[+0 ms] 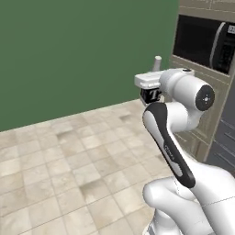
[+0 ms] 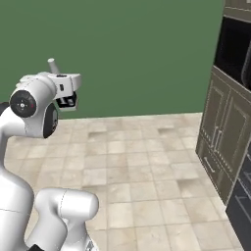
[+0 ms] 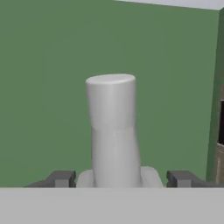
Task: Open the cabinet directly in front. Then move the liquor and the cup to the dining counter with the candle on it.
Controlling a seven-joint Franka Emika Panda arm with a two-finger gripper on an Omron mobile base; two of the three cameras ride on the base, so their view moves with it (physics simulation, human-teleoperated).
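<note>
A: Where do the fingers stand?

B: Apart. In the hand view the two dark tips rise low on either side of a pale grey, flat-topped cylinder. There is a gap between each tip and the cylinder, but the bottle's wider body below is clamped. From the base views that cylinder pokes up above the white hand, high over the floor.

A: What hems the white arm in?

B: On the right there is a tall beige cabinet stack with two closed panelled doors and vertical handles, set under a dark glass-fronted oven. Its front edge runs close beside the arm's elbow in the left base view. Whether it is the cabinet to open, I cannot tell.

A: And the free room?

B: The beige tiled floor is wide open ahead and to the left. It runs unbroken to the plain green wall, which it meets in one straight line. The wall's right edge butts against the stack.
</note>
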